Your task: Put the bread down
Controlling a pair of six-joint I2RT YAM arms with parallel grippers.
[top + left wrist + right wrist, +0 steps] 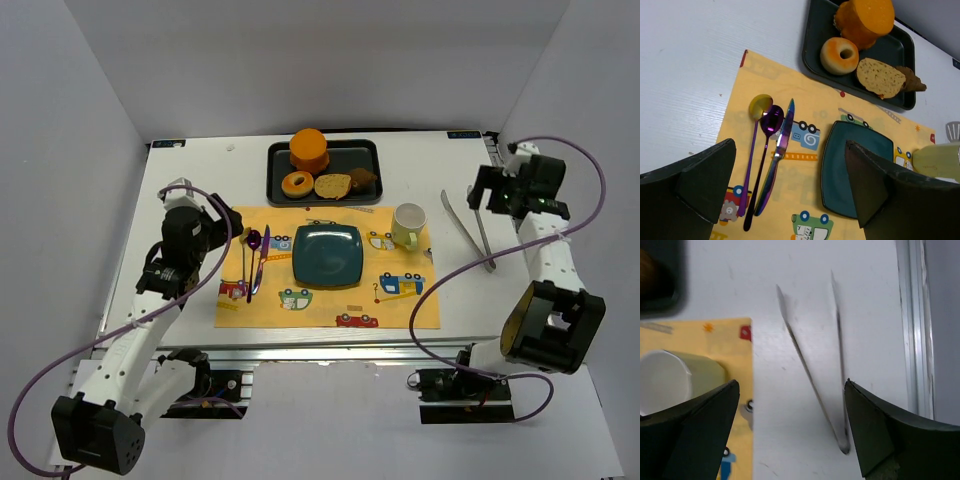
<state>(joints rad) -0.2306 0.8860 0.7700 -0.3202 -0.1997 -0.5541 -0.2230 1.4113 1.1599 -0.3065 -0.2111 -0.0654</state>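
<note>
Bread (332, 186) — lying flat, speckled tan face up, in a black tray (276, 165) on the desk (200, 170), just beyond the far edge of the teal plate (327, 254). Not held, not touched by either arm. Sharing the tray: a ringed doughnut (297, 184) just beside the slice on its left, a tall orange cylinder (309, 150) farther back from the plate, and a dark brown lump (363, 180) against the slice's right end — perhaps another baked piece, too dim to name.

Plate square, set in the middle of a yellow placemat (320, 308) printed with cartoon vehicles. Left of the plate, on the mat: two spoons (245, 265) and a knife (263, 255), side by side, handles toward the near edge, purple-tinted. Right of the plate, at the mat's far corner: a pale green mug (408, 225), upright. Farther right of the plate, off the mat on the white desk: metal tongs (470, 232), joined end nearer, arms splayed toward the far side.

Left fingers (212, 222) spread wide, hovering left of the plate above the cutlery side of the mat, holding nothing. Right fingers (482, 192) likewise spread wide, well to the right of the plate, above the tongs, gripping nothing.
</note>
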